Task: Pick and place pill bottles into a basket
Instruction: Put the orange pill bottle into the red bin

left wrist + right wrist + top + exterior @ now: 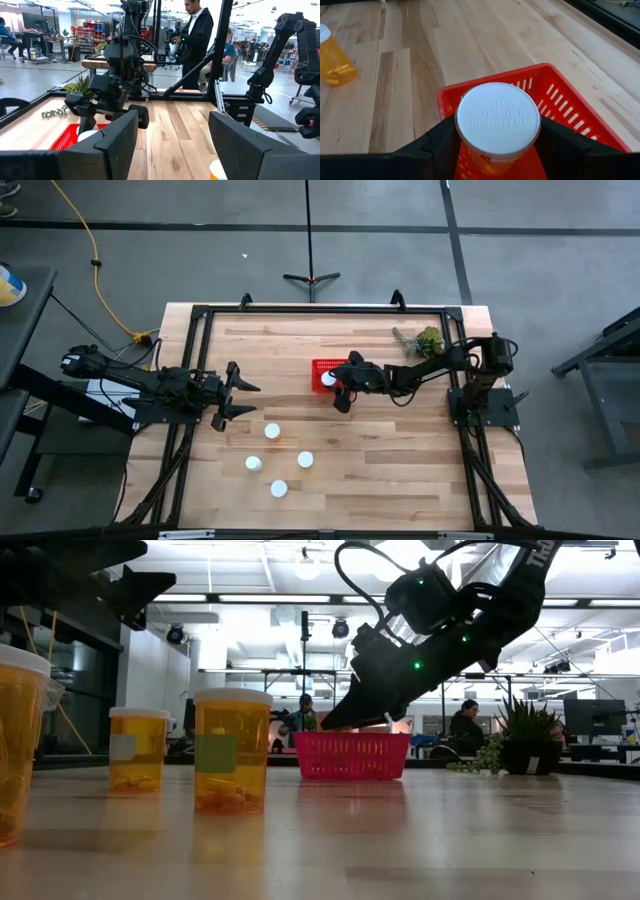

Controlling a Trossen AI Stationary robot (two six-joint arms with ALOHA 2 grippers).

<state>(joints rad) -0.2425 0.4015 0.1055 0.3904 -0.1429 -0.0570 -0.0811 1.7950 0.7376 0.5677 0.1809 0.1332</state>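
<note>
My right gripper point(338, 387) is opening around a pill bottle point(498, 122), orange with a white cap, in the red basket point(322, 368). The right wrist view shows the slotted red basket point(570, 115) under the bottle. Several more bottles stand upright on their bases on the table's near middle: point(271, 431), point(305, 460), point(253, 464), and some show in the low view point(232, 750). My left gripper point(242, 394) is open and empty, left of the basket and above the table. My right gripper is letting go of the bottle between its two fingers, which sit on opposite sides of it just under the cap's rim point(465, 144). The fingers slant down from the table's right. The bottle stands upright, cap up, in the basket's left end; its bottom is hidden.
A green plant sprig point(420, 340) lies at the far right of the table. A black frame point(300, 310) runs around the table's edges. People stand and sit in the room beyond the table point(197, 40). Bare wood lies right of the bottles point(400, 460).
</note>
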